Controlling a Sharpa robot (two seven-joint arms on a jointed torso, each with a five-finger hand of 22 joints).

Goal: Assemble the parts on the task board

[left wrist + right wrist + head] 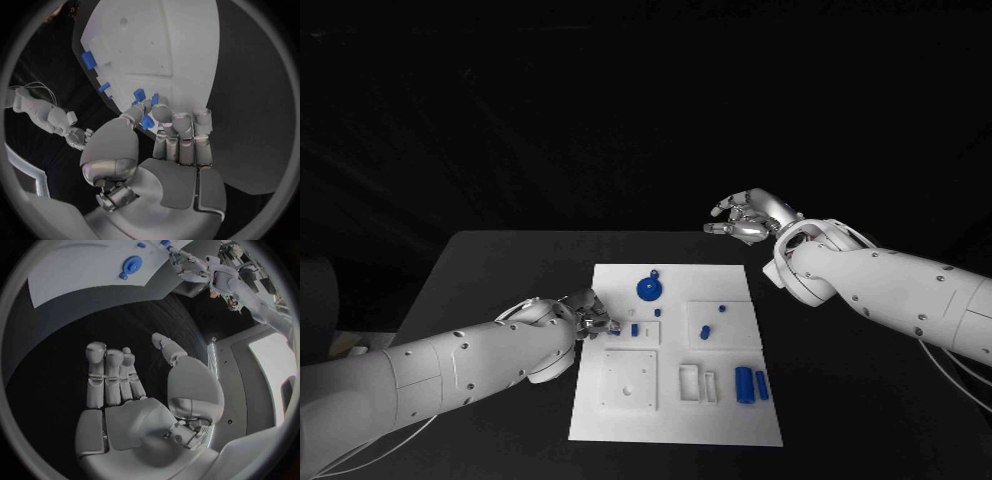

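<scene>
Okay, quick notes for the step you're on, which looks to me like getting one small piece seated in the board:

Left hand: your left hand [584, 318] sits at the left edge of the task board [733, 420], about halfway along it. In the left wrist view its fingertips [161, 113] are pinched together on a small blue part [147, 122], so it's holding that piece, not resting.

Where the part is: over the board's left edge, right beside two more small blue pieces [139, 94] that stand in the board. I can't tell if the held one is already touching its seat.

Right hand: your right hand [751, 217] hangs off the board, past its far right corner, over the bare black table [488, 260]. Fingers apart and loosely curved, nothing in them.

Other stuff on the board: round blue disc [649, 289] near the far edge, two blue bars [751, 383] near the right edge toward the near side.

How I'd do it: keep the pinch light but firm and bring the part down straight. It's tiny, so a tilt will likely jam it.

Watch out: the neighbours are very close to your fingertips, so open the fingers only a little when you let go.

Right hand tip: leave it parked where it is.
</scene>
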